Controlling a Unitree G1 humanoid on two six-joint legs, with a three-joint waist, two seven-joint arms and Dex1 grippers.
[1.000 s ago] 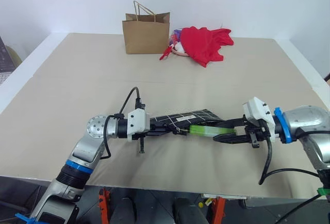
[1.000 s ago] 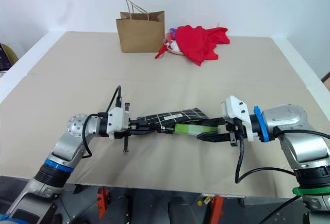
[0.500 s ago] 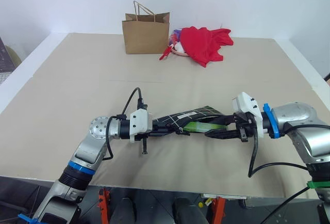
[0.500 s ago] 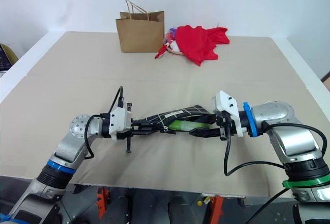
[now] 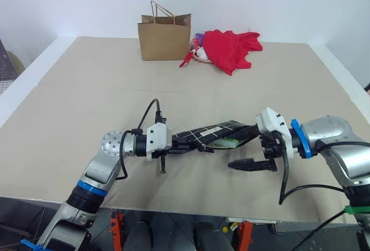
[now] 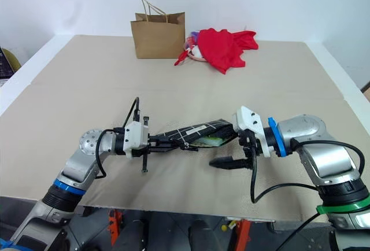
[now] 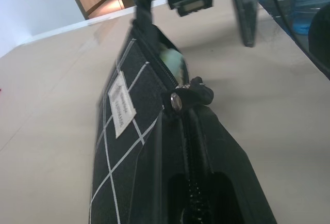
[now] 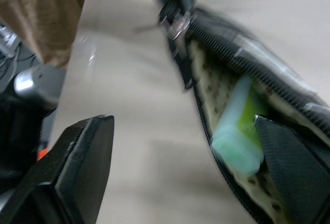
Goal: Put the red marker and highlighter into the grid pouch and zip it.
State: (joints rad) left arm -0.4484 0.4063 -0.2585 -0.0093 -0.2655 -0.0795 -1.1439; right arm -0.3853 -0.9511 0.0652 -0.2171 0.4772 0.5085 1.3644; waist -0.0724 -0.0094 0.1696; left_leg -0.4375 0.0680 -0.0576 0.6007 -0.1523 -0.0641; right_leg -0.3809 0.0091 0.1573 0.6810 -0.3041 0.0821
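Left gripper clamped on grid pouch near surface front edge, highlighter inside; right gripper wide open w/ nothing held.

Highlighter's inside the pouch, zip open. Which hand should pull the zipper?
Probably right. The right hand is open beside the mouth; the left hand is shut on the grid pouch, holding it up with the highlighter inside.

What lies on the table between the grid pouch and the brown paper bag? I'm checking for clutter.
Bare table: in the left eye view, nothing lies between the grid pouch and the brown paper bag.
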